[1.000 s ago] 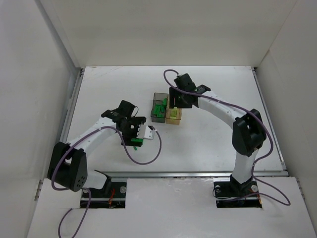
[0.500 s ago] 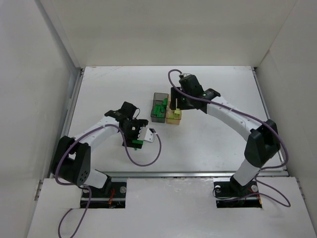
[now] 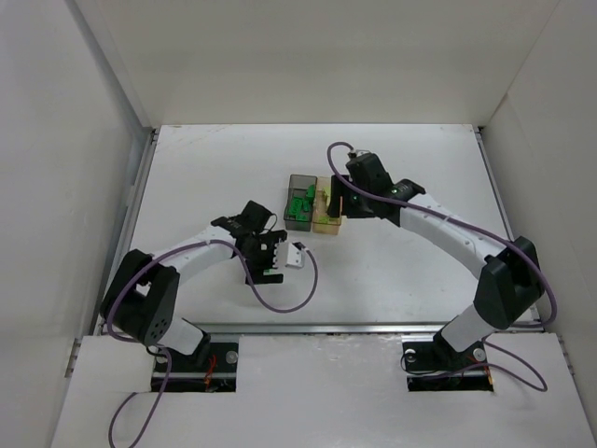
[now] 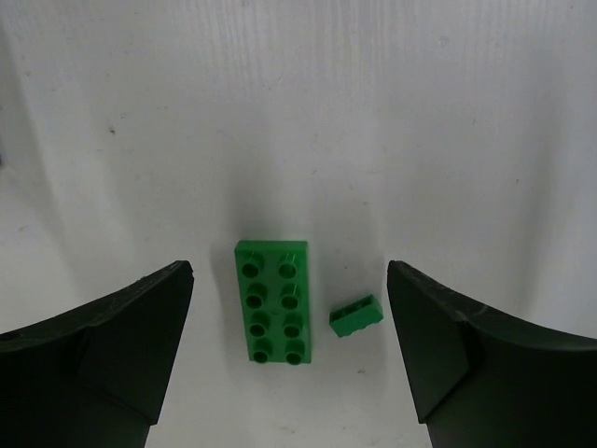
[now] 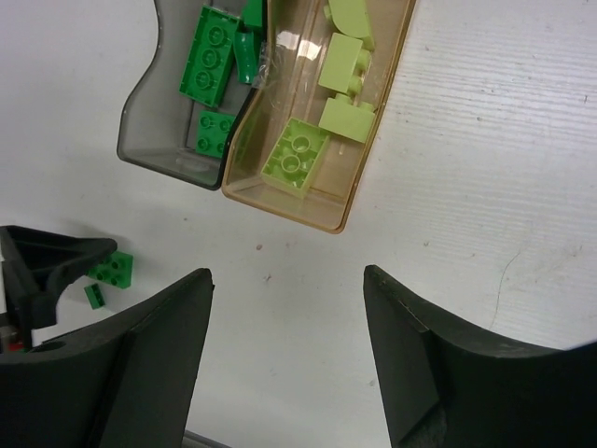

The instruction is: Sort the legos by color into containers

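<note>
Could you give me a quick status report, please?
Left gripper open over large green lego and small green lego. Right gripper open, empty, near containers. Nothing blocking.

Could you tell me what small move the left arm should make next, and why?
Probably lower the left claw straight down and close it on the large green brick. That brick lies flat on the table inside the open claw, ungrasped, and the small green brick sits just apart from it.
</note>
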`<control>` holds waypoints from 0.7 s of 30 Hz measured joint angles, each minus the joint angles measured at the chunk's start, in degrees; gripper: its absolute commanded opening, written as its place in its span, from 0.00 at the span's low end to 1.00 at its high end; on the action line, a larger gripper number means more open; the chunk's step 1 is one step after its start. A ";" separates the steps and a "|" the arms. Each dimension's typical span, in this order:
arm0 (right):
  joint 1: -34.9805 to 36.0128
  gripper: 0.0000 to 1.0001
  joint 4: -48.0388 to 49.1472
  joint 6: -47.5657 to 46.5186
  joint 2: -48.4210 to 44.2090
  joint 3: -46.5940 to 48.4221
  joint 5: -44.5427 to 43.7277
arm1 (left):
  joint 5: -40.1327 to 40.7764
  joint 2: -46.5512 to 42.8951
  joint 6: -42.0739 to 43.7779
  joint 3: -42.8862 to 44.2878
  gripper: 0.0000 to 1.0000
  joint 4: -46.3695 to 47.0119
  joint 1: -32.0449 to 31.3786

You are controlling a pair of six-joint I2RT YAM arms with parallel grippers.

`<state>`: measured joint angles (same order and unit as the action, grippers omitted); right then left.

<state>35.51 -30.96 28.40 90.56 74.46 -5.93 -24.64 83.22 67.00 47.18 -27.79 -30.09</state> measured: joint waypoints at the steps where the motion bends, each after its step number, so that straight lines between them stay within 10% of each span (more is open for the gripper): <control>1: 0.00 0.71 0.09 0.13 -0.46 -0.28 -0.07 | 0.66 0.31 -0.55 -0.48 0.81 0.59 -0.44; 6: 0.00 0.71 0.59 0.50 -0.96 -0.39 -0.09 | 3.04 2.08 -2.91 -1.90 0.71 3.19 -1.31; 15: 0.00 0.71 1.01 1.20 -1.09 -1.07 -0.59 | 3.78 3.43 -3.82 -1.38 0.00 5.90 -1.36; 21: 0.00 0.71 0.94 1.25 -1.77 -1.90 -1.36 | 4.24 4.79 -4.52 0.61 0.00 4.83 -1.25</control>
<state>35.51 -30.02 29.65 88.79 72.55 -7.29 -20.40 88.01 62.48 47.79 -22.96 -31.33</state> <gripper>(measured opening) 0.711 0.306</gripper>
